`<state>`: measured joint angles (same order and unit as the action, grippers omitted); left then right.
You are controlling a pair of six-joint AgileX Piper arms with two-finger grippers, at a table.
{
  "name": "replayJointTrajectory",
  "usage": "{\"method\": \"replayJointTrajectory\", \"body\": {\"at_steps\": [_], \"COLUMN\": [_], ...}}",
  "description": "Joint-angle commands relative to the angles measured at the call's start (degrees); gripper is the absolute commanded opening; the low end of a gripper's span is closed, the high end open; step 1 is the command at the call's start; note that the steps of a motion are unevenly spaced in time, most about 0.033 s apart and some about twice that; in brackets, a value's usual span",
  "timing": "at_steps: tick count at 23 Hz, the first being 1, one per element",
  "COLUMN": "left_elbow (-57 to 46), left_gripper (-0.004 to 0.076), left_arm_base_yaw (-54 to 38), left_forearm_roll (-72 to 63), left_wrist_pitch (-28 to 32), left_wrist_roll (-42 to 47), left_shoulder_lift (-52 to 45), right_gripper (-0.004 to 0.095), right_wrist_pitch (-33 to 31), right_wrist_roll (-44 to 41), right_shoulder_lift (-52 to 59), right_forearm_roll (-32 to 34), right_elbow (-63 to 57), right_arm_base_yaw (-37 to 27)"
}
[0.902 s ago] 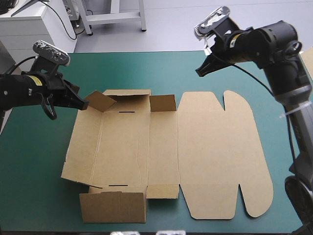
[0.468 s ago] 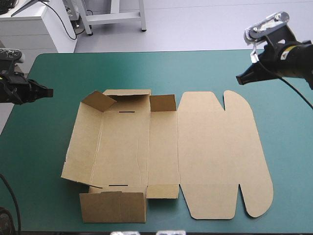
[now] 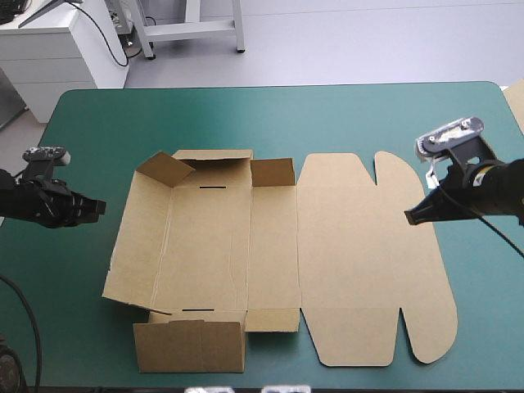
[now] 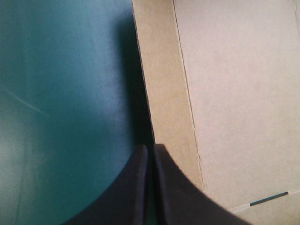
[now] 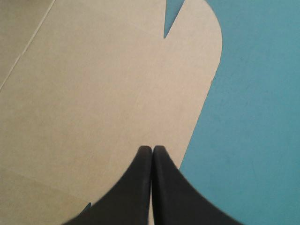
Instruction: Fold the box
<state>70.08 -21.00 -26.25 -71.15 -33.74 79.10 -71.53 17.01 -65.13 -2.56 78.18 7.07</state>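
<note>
The box [image 3: 221, 246] lies opened out mid-table on the teal-green cover [image 3: 344, 115] — left gripper [image 3: 98, 208] clenched empty beside its left wall [image 3: 135, 237], right gripper [image 3: 409, 219] clenched empty over the lid's [image 3: 360, 270] right edge.

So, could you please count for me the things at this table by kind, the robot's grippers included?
Brown box: 1
Black grippers: 2 (left gripper, right gripper, both shut and holding nothing)
Teal-green table: 1
Total: 4
</note>
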Motion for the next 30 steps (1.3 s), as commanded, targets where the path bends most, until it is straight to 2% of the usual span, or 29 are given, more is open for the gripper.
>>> {"method": "replayJointTrajectory", "body": {"at_steps": [1,6,11,12,14,17,22,30], "left_elbow": [-1.48,-2.96,-4.83,-6.12,-8.63,-11.72,-18.36,-18.92], "left_gripper": [0.0048,0.0184,0.0436,0.0508,0.0547,0.0546,0.0546,0.0546], "left_arm_base_yaw": [-0.03,-0.03,-0.03,-0.03,-0.03,-0.03,-0.03,0.07], "left_forearm_roll": [-2.99,-2.84,-3.06,-3.2,-2.96,-3.83,-11.44,-11.9], "left_wrist_pitch": [-2.69,-2.79,-2.79,-2.79,-2.79,-2.79,-2.91,-1.51], "left_wrist_roll": [-0.17,-1.08,-0.24,-0.24,-0.74,-0.75,-7.25,-7.25], "left_shoulder_lift": [-1.79,-1.79,-1.91,-1.91,-1.91,-1.91,-1.91,-0.56], "right_gripper": [-0.0021,-0.0021,-0.0021,-0.0021,-0.0021,-0.0021,-0.0021,-0.0021], "right_wrist_pitch": [4.26,6.8,6.7,6.7,6.2,6.43,6.66,7.1], "right_wrist_roll": [-0.55,-0.55,-0.55,-0.55,-0.55,-0.55,-0.55,-0.52], "right_shoulder_lift": [5.12,10.81,15.18,16.08,16.23,16.28,16.28,16.28], "right_forearm_roll": [-0.19,-0.19,-0.19,-0.19,-0.19,-0.19,-0.19,-0.19], "right_elbow": [-4.18,-10.35,-13.98,-14.77,-15.2,-15.2,-15.2,-15.2], "right_arm_base_yaw": [-0.51,-0.51,-0.51,-0.51,-0.51,-0.51,-0.51,-0.51]}}
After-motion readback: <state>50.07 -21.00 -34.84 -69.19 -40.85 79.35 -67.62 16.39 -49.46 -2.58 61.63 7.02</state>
